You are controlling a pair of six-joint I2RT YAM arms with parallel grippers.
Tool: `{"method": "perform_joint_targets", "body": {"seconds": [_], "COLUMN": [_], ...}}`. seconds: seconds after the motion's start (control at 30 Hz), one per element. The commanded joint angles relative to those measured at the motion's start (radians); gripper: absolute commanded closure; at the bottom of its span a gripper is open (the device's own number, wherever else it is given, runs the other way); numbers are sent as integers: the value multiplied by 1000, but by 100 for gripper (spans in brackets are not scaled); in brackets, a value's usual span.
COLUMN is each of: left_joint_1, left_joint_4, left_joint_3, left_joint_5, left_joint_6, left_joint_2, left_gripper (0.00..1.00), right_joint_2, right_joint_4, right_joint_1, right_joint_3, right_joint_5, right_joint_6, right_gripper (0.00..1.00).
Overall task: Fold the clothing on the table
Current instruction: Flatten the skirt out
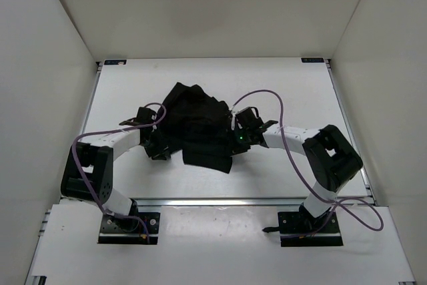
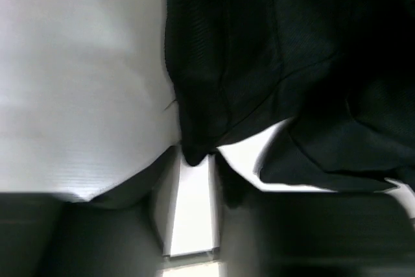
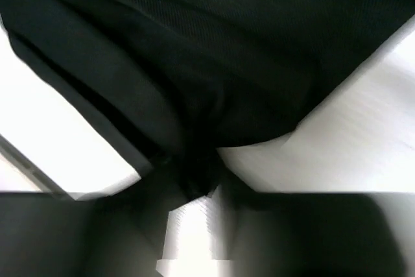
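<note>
top external: left claw (image 1: 159, 139) and right claw (image 1: 235, 138) pinch bunched clothing (image 1: 195, 119).

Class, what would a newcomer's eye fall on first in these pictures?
A black heap of clothing sits in the middle of the table, stark against the white. The left arm and right arm reach in from either side, each gripping a fold.
</note>
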Motion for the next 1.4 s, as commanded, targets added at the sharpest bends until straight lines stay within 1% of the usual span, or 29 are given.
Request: {"method": "perform_joint_targets", "body": {"seconds": [0.0,0.03,0.1,0.13,0.2,0.27,0.3,0.37,0.4,0.43,0.47,0.5,0.53,0.57,0.6,0.63,0.7,0.73,0.77,0.8,0.83,0.87,0.9,0.97,1.03,1.07,1.2,1.33,1.37], "left_joint_1": [-9,2,13,15,31,45,45,57,59,67,68,80,74,73,62,56,48,50,53,54,50,54,44,48,35,36,33,38,36], "left_joint_4": [57,77,98,98,60,13,-22,-85,-108,-116,-115,-110,-106,-107,-116,-121,-121,-115,-106,-87,-92,-83,-77,-72,-66,-66,-47,-44,-41], "left_joint_3": [10,10,5,5,40,77,104,135,137,134,117,109,91,76,71,53,20,-7,-33,-47,-53,-58,-62,-65,-69,-73,-89,-102,-102], "left_joint_5": [-71,-66,-48,-34,-11,10,10,-11,-7,-8,15,47,64,84,93,99,127,124,138,139,147,145,147,148,161,159,173,176,176], "left_joint_6": [-1,5,2,12,32,55,63,91,100,111,106,106,109,115,123,124,132,132,134,129,128,124,126,120,112,108,97,95,94], "left_joint_2": [17,17,11,11,-15,-41,-69,-103,-124,-145,-156,-162,-167,-166,-170,-164,-170,-182,-193,-193,-199,-195,-195,-190,-192,-195,-204,-213,-213], "left_gripper": [69,100,100,100,100,100,100,100,100,100,100,100,100,100,100,100,100,100,100,100,100,100,100,100,100,100,100,100,100], "right_joint_2": [46,49,17,8,-79,-161,-205,-242,-246,-236,-229,-206,-197,-193,-207,-241,-300,-343,-360,-386,-405,-413,-425,-401,-361,-329,-175,-45,-1], "right_joint_4": [-21,-30,-57,-74,-155,-228,-269,-311,-333,-347,-367,-387,-404,-407,-397,-369,-326,-297,-289,-257,-224,-172,-133,-15,68,96,145,237,272], "right_joint_1": [36,38,21,-4,-77,-231,-279,-498,-587,-613,-655,-672,-679,-673,-653,-641,-529,-494,-419,-356,-297,-274,-233,-205,-193,-188,-173,-169,-180], "right_joint_3": [36,38,39,38,67,104,143,213,254,295,312,347,366,359,352,314,256,203,152,121,48,-32,-69,-179,-218,-227,-154,-91,-65], "right_joint_5": [-32,-29,-40,-40,-58,-106,-124,-243,-270,-255,-189,-149,-55,15,44,82,107,109,113,88,72,65,42,-11,-64,-66,-83,-152,-193], "right_joint_6": [2,-4,-16,-20,-48,-89,-106,-128,-140,-151,-165,-191,-192,-179,-183,-182,-177,-159,-143,-98,-50,13,36,117,165,174,190,205,217], "right_gripper": [95,98,100,100,100,100,100,100,100,85,73,53,34,28,24,24,25,27,27,27,28,27,26,27,26,25,22,22,24]}}
